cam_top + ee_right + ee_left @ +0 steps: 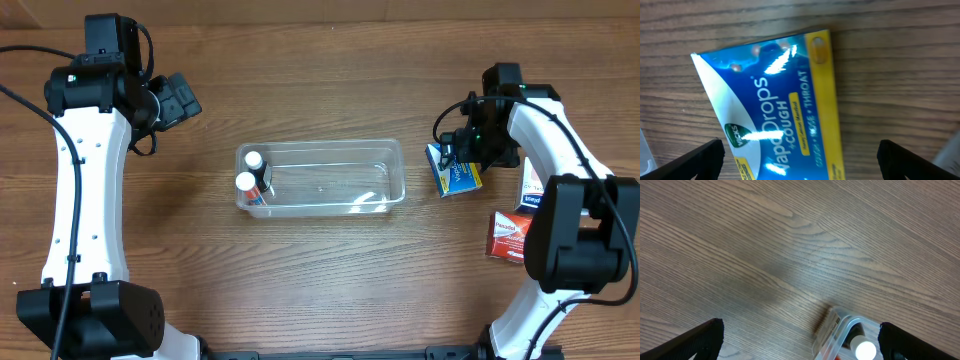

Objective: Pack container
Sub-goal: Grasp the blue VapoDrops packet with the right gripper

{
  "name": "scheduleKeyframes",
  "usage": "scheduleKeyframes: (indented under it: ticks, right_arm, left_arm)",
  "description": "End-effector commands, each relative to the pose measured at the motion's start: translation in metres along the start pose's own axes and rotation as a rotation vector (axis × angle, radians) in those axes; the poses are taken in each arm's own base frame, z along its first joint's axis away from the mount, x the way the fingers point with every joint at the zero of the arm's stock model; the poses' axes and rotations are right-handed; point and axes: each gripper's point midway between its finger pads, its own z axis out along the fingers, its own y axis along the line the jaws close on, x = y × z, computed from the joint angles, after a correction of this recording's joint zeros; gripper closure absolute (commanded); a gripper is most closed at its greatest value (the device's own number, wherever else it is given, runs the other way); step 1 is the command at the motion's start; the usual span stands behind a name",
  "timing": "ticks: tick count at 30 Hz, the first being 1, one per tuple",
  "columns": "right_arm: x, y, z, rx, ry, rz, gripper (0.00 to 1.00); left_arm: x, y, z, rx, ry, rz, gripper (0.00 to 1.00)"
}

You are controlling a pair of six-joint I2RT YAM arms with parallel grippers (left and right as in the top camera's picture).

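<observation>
The clear plastic container point(385, 172) lies in the middle of the table with two white-capped bottles point(249, 172) at its left end. Its corner and one white cap show in the left wrist view point(840, 330). My left gripper point(800, 347) is open and empty, up and to the left of the container. My right gripper point(800, 162) is open above a blue and yellow VapoDrops box point(785, 110), which lies flat on the table just right of the container point(455, 172). The fingers stand wide on either side of the box without touching it.
A red box point(508, 236) and a white and blue box point(531, 195) lie at the right, by the right arm. Bare wooden table surrounds the container.
</observation>
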Motion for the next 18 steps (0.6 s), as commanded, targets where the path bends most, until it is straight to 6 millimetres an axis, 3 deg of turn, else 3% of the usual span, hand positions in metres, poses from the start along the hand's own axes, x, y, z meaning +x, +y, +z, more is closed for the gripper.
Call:
scheduleKeyframes:
  ticks: [1,8,14,18]
  right_arm:
    - [-0.005,0.014,0.010,-0.034,0.001,-0.053,0.00]
    - [0.011,0.014,0.046,-0.040,0.076,-0.051,0.00]
    - [0.007,0.014,0.049,-0.038,0.061,-0.029,0.01]
    - [0.007,0.014,0.048,-0.037,0.061,-0.025,0.20]
  left_arm:
    - [-0.007,-0.003,-0.010,0.011,-0.034,-0.001,0.00]
    - [-0.006,-0.003,-0.010,0.010,-0.034,-0.001,0.00]
    - [-0.006,-0.003,-0.010,0.010,-0.033,0.000,0.00]
    - [-0.006,-0.003,-0.010,0.010,-0.034,0.000,0.00]
